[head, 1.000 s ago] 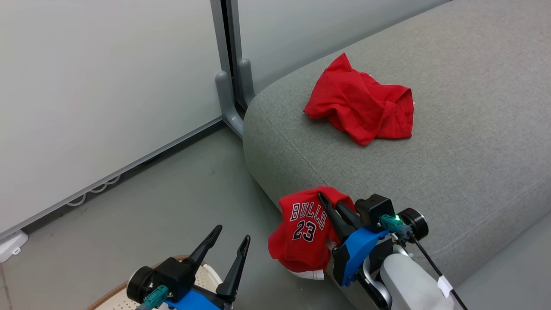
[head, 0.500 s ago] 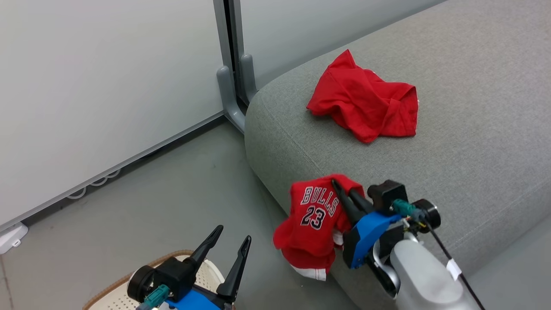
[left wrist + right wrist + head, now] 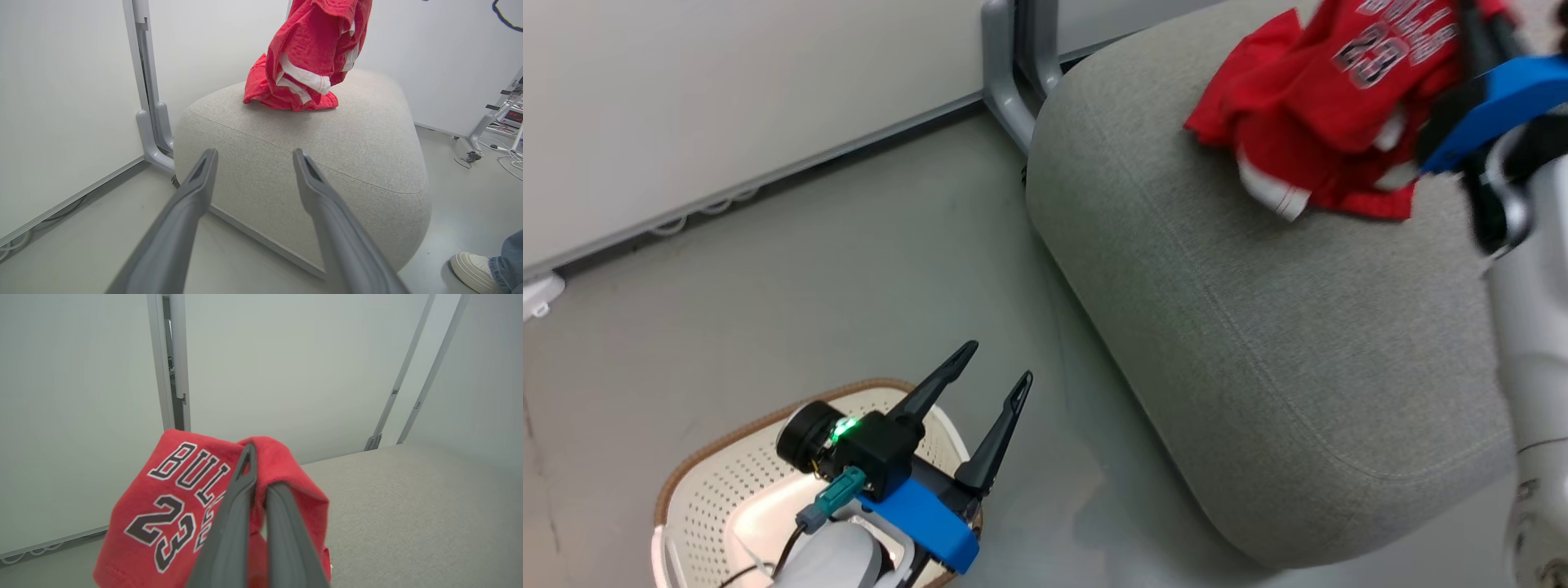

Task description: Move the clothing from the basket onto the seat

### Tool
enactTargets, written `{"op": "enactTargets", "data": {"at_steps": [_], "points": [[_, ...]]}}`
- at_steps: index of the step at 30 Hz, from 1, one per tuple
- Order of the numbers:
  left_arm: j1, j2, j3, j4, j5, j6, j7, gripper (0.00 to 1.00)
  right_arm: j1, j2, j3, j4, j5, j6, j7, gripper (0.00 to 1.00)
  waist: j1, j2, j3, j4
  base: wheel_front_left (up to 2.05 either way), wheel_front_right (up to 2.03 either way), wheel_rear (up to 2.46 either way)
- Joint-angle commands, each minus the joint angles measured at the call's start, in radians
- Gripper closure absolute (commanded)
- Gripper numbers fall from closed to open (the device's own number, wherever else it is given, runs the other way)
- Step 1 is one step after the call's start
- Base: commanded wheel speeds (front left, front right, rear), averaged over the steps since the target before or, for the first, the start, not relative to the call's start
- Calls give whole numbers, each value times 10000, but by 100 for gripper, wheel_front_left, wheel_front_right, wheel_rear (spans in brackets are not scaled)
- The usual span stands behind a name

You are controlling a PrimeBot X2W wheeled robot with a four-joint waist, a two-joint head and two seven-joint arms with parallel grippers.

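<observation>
My right gripper (image 3: 261, 469) is shut on the red lettered clothing (image 3: 1331, 73), which hangs from it with its white trim over the far part of the grey seat (image 3: 1258, 327). In the left wrist view this garment (image 3: 314, 41) dangles just above a plain red garment (image 3: 257, 87) lying on the seat (image 3: 347, 134). My left gripper (image 3: 996, 362) stands open with nothing between its fingers, above the far right corner of the cream basket (image 3: 711, 457) on the floor. The basket's inside is partly hidden by my left arm.
A grey partition post and its foot (image 3: 1013, 73) stand against the white wall panels beside the seat's corner. A person's white shoe (image 3: 470, 265) is on the floor to the seat's right, with cables (image 3: 502, 155) and a stand farther back.
The head camera has tilted and turned. My right gripper has lifted the lettered garment from the seat's front edge to over the seat top, by the plain red one. The left gripper stays open.
</observation>
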Motion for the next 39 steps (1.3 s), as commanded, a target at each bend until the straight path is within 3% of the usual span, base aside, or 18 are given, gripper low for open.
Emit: {"op": "enactTargets", "data": {"at_steps": [1, 5, 10, 18, 28, 30, 32, 39], "points": [[-438, 141, -129, -141, 66, -9, -32, 0, -535, -408, -500, -163, -176, -13, 128, 100, -1, 0, 1152, 881, 0, 0, 0], [-1155, 367, -416, -460, 134, -9, -30, 0, -1349, -1419, -1968, -662, -380, -13, 307, 100, -1, 0, 2233, 1471, 0, 0, 0], [-1868, 549, -545, -875, 224, -10, -32, 0, -1331, -2006, -3548, -1270, -760, -11, 292, 100, -1, 0, 3404, 2059, 0, 0, 0], [-2479, 813, -512, -1546, 443, -10, -32, 0, -590, -1600, -5403, -1167, -1073, -13, 10, 100, -1, 0, 4607, 2440, 0, 0, 0], [-2196, 806, -274, -1566, 452, -10, -30, 0, -182, -894, -6228, -877, -1695, -13, -388, 100, -1, 0, 4360, 2293, 0, 0, 0], [-2162, 768, -239, -1589, 397, -10, -32, 0, -133, -791, -6216, -881, -1791, -13, -431, 60, -1, 0, 4230, 2251, 0, 0, 0], [-2138, 712, -218, -1591, 354, -10, -32, 0, -17, -738, -6160, -896, -1868, -13, -495, 0, -1, 0, 4050, 2240, 0, 0, 0], [-1679, 341, -122, -1330, 88, -10, -30, 0, 796, -648, -5620, -1306, -2007, -13, -772, 0, -1, 0, 2812, 2471, 0, 0, 0]]}}
